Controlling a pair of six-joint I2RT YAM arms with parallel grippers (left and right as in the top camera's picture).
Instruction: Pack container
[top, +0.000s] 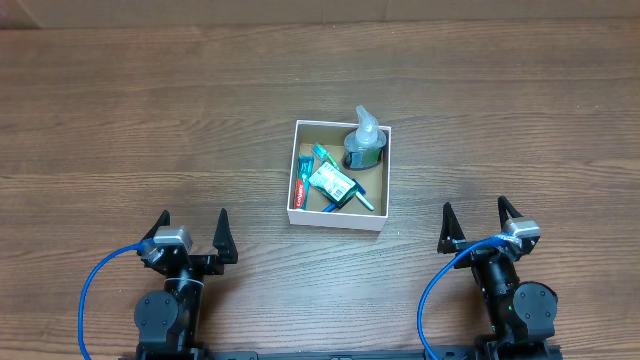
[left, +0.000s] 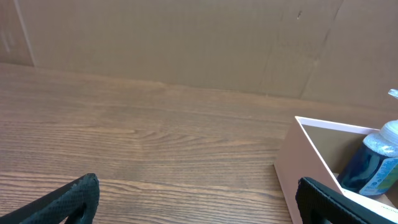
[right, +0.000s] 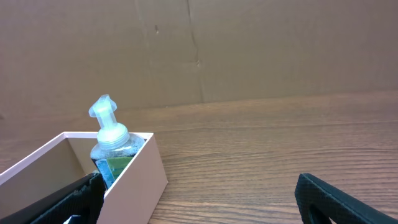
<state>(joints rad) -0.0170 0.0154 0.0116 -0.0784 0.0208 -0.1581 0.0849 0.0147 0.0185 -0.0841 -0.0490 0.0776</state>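
Your left tool (top: 193, 216) sits raised at the near edge of the bench (top: 130, 110), its fingers spread wide, pointing outward and gripping nothing. Your right tool (top: 474, 206) takes the same pose on the other side, also spread and empty. Both are well apart from the container (top: 336, 219), which stands farther out between them, nearer the right arm. In its far right corner a clear pump bottle (top: 365, 140) stands upright, with a red tube (top: 300, 185) and a green packet (top: 331, 182) lying flat beside it. The bench is wood-grained, and a brown cardboard wall (left: 186, 43) rises behind it.
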